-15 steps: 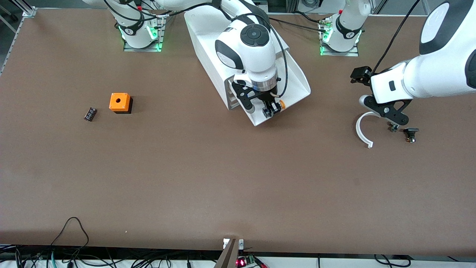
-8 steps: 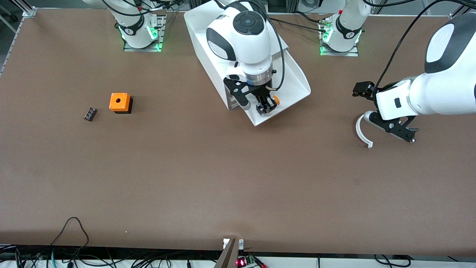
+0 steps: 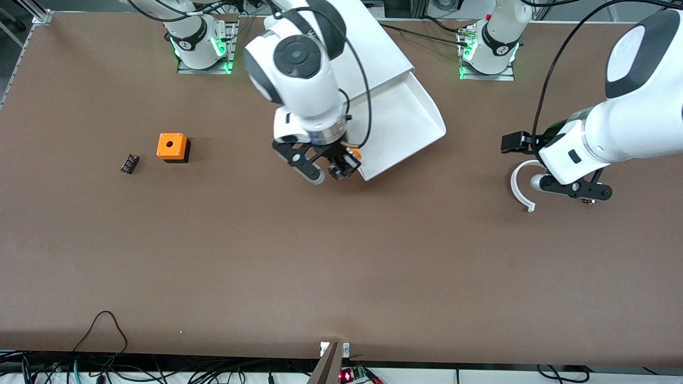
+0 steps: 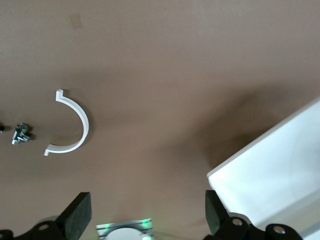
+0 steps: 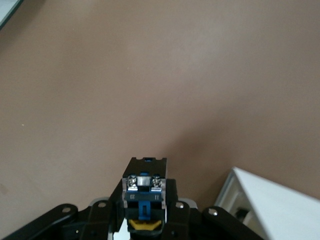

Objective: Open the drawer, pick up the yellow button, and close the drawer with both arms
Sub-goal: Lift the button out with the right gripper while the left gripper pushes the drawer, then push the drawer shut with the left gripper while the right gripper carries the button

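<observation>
Right gripper (image 3: 341, 169): clamped on the button (image 3: 352, 154), orange-yellow cap and black-and-blue body pinched between 2 black fingers (image 5: 172, 200); held in the air over bare brown table (image 3: 267, 256), just beside the pulled-out drawer's (image 3: 405, 122) lip. Left gripper (image 3: 579, 193): spread wide, holding nothing, high over the table at the left arm's end, beside a curved white plastic arc (image 3: 518, 186) and a small metal screw part (image 4: 20, 135). Drawer: shallow white tray, smooth-walled, standing open from the white cabinet (image 3: 373, 48). Toward the right arm's end: orange cube with 1 round hole (image 3: 172, 146), small black part (image 3: 129, 162).
</observation>
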Robot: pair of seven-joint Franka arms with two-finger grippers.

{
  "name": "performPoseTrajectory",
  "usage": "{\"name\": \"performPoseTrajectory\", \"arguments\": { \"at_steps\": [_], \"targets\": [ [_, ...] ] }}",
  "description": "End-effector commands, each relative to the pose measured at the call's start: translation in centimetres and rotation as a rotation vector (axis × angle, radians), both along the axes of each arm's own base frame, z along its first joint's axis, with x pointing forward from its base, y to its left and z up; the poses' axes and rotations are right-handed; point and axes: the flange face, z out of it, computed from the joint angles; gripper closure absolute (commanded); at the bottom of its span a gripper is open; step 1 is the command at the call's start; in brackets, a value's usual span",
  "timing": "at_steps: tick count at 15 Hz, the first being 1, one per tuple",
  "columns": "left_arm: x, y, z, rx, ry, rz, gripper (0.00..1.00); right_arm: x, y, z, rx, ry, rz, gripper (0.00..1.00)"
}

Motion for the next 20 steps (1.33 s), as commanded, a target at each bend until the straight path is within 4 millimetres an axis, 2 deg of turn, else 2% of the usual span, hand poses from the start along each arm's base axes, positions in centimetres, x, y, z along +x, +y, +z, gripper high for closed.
{"name": "performPoseTrajectory", "arguments": {
  "at_steps": [1,3,5,8,11,13,17,20],
  "targets": [
    [-0.7,-2.3,-0.7,0.046,-0.062,0.124,0.0,1.9,-4.1,0.5,-0.018,0.039,0.129,1.0],
    [-2.1,-5.8,-2.8,0.075,-0.089,0.242,0.0,3.8,-7.2,0.3,-0.033,0.038,0.192,1.0],
    [-3.3,-8.6,-6.2,0.098,-0.083,0.331,0.0,5.1,-10.5,-0.8,-0.066,0.083,0.286,1.0],
    [-4.6,-11.9,-11.1,0.095,-0.134,0.397,0.0,6.8,-15.0,-2.4,-0.106,0.114,0.376,1.0],
    [-6.9,-14.9,-14.8,0.19,-0.186,0.434,0.0,8.1,-20.0,-4.6,-0.144,0.117,0.49,1.0],
    [-9.0,-17.2,-16.1,0.225,-0.169,0.481,0.0,8.5,-22.5,-6.3,-0.153,0.111,0.562,1.0],
    [-11.9,-20.1,-18.6,0.237,-0.172,0.561,0.04,8.4,-29.0,-12.1,-0.176,0.058,0.649,1.0],
    [-13.9,-22.5,-18.9,0.242,-0.171,0.582,0.02,7.8,-32.9,-16.6,-0.186,0.002,0.677,1.0]
  ]
}}
